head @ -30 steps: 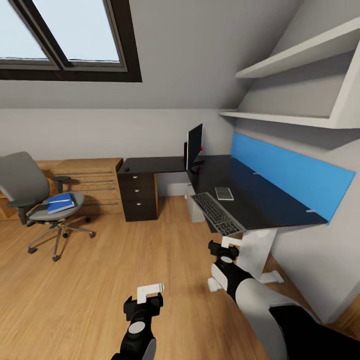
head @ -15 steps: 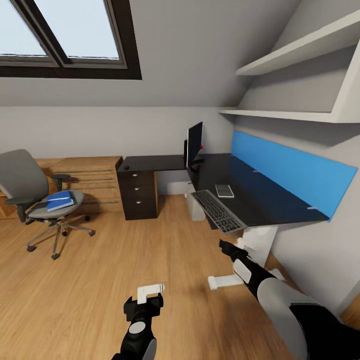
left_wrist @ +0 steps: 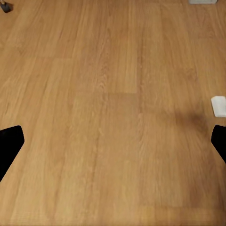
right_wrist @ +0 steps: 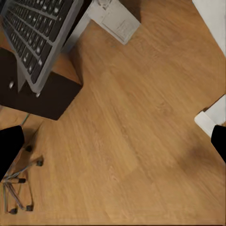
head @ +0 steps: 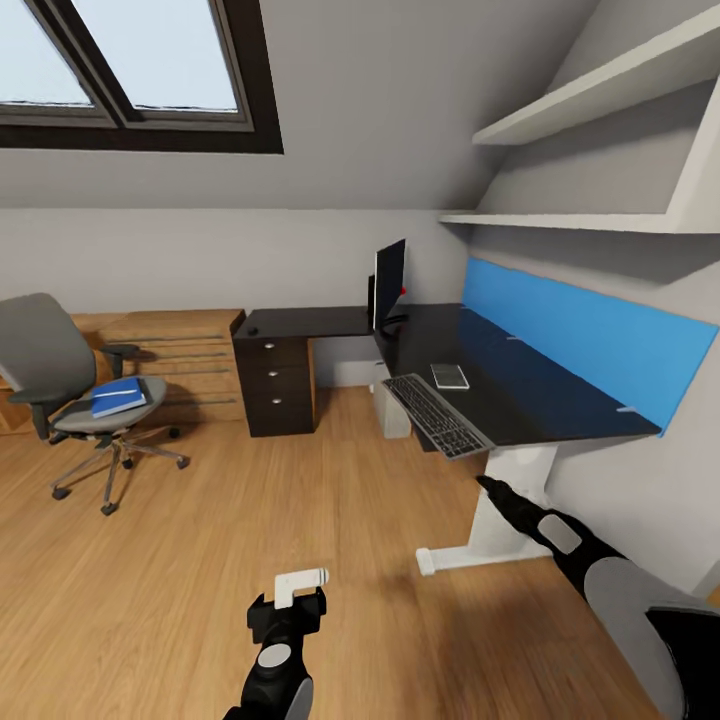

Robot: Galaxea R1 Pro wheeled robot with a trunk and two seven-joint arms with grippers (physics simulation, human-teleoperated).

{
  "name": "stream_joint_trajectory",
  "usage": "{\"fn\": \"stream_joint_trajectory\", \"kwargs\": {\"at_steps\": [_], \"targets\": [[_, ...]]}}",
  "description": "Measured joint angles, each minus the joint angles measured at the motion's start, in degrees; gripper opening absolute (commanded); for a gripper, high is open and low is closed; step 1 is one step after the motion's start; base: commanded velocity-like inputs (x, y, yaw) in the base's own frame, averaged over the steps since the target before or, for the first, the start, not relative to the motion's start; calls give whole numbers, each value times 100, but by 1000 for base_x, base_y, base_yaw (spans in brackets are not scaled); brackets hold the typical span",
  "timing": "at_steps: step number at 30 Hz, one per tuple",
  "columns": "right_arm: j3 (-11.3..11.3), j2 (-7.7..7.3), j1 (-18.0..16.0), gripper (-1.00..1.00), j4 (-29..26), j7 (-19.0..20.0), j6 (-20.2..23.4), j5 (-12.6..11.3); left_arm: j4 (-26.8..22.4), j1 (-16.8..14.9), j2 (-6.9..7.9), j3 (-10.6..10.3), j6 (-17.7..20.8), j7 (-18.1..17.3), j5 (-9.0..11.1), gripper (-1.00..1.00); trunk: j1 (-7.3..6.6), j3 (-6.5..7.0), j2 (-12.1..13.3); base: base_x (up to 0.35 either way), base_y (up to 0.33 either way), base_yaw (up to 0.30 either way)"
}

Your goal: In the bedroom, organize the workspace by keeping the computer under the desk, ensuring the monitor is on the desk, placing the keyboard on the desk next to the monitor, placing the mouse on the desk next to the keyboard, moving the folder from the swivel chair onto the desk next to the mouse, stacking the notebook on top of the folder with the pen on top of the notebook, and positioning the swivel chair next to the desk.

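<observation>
Left pincer (head: 287, 600): released, above floor (head: 200, 560).
Right pincer (head: 490, 485): released, below bench (head: 520, 400) edge.
Keyboard (head: 436, 414): overhangs bench.
Folder (head: 117, 396): on swivel chair (head: 70, 380).

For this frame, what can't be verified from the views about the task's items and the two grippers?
- Computer: head view, a pale box under the desk, mostly hidden by the desktop and keyboard.
- Folder on the swivel chair: too small to tell whether anything lies on it.
- Small flat item beside the keyboard: too small to identify.
</observation>
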Motion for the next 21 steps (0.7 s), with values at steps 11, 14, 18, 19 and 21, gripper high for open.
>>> {"fn": "stream_joint_trajectory", "kwargs": {"at_steps": [11, 14, 18, 19, 21], "targets": [[2, -59, 0, 100, 2, 50, 76, -44, 21, 0, -1, 0, -6, 8, 0, 100, 242, -198, -441, 0, 0, 0], [2, -59, 0, 100, -2, 50, 76, -44, 21, 0, -1, 0, -3, 7, 0, 100, 308, -251, -562, 0, 0, 0], [2, -61, 0, 100, -5, 91, 82, -45, 21, 1, -1, 0, -5, 8, 0, 100, 396, -323, -722, 0, 0, 0], [2, -64, 0, 100, -5, 112, 84, -47, 21, 1, -1, 0, -4, 8, 0, 100, 417, -341, -762, 0, 0, 0], [1, -80, 0, 100, -4, 171, 104, -49, 21, 0, -1, 0, -4, 9, 0, 100, 461, -377, -842, 0, 0, 0]]}}
